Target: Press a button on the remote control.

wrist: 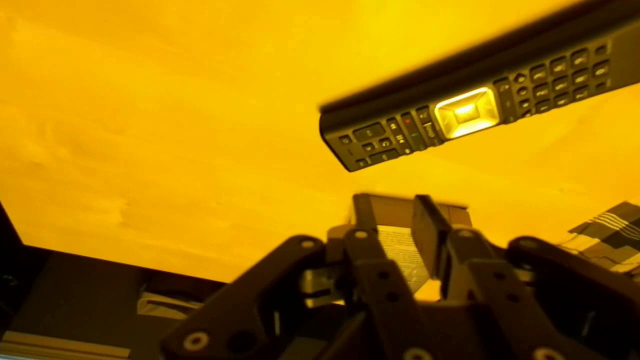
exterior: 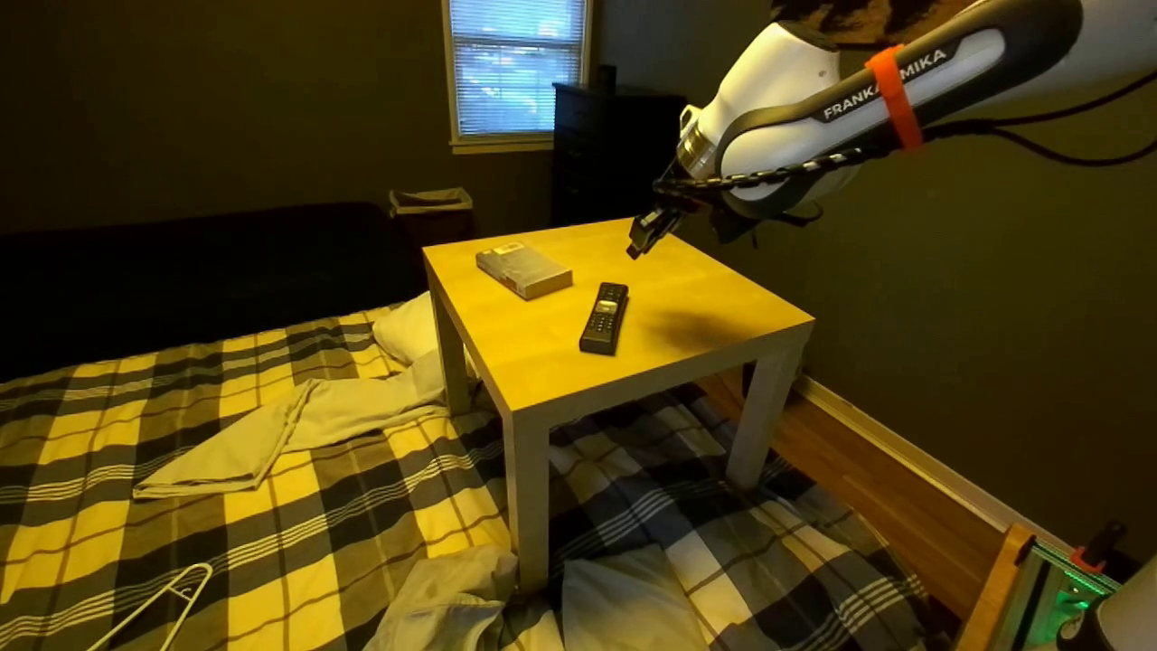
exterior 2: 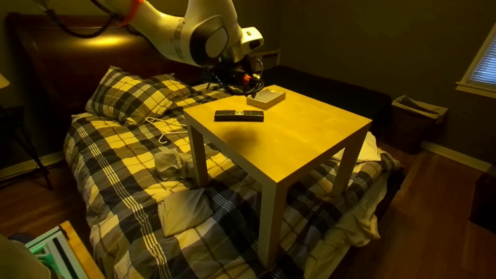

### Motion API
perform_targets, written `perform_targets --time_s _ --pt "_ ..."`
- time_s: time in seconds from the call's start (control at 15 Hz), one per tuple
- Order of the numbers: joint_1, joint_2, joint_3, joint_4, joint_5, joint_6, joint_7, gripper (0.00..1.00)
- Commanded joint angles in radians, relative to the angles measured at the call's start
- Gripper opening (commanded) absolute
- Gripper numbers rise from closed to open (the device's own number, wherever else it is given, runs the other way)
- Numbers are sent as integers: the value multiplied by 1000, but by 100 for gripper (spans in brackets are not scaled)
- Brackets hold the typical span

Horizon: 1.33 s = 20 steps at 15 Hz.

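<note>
The black remote control (exterior: 604, 318) lies flat, buttons up, on the yellow tabletop (exterior: 714, 289). It shows in an exterior view (exterior 2: 239, 116) near the table's edge. In the wrist view the remote control (wrist: 425, 127) lies at the upper right, beyond the fingertips, its right end cut off by the frame. My gripper (wrist: 395, 212) has its two fingers apart with a gap between them and nothing held. In an exterior view the gripper (exterior: 640, 246) is in the air above the table, apart from the remote. In an exterior view cables partly hide the gripper.
A pale flat box (exterior: 526, 269) lies on the tabletop near the remote; it shows behind the fingers in the wrist view (wrist: 400, 247). The table stands on a bed with a plaid cover (exterior: 271, 542). Grey cloths (exterior: 298, 425) and a hanger (exterior: 172, 597) lie there.
</note>
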Motion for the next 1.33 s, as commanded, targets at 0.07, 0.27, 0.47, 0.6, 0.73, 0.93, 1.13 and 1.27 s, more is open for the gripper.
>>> perform_targets --time_s 0.07,0.27,0.47,0.6,0.73,0.93,1.13,1.27 --pt "-5 103 4 76 -2 25 6 0" --pt "-7 137 11 89 21 25 -2 0" --pt "-7 162 21 98 35 32 -4 0" --pt "-10 170 30 98 49 39 -9 0" --pt "-11 175 35 97 58 42 -9 0" --pt "-13 183 38 98 71 57 -10 0" --pt "-15 192 42 98 81 74 -10 0" --pt "-15 198 43 97 83 84 -9 0"
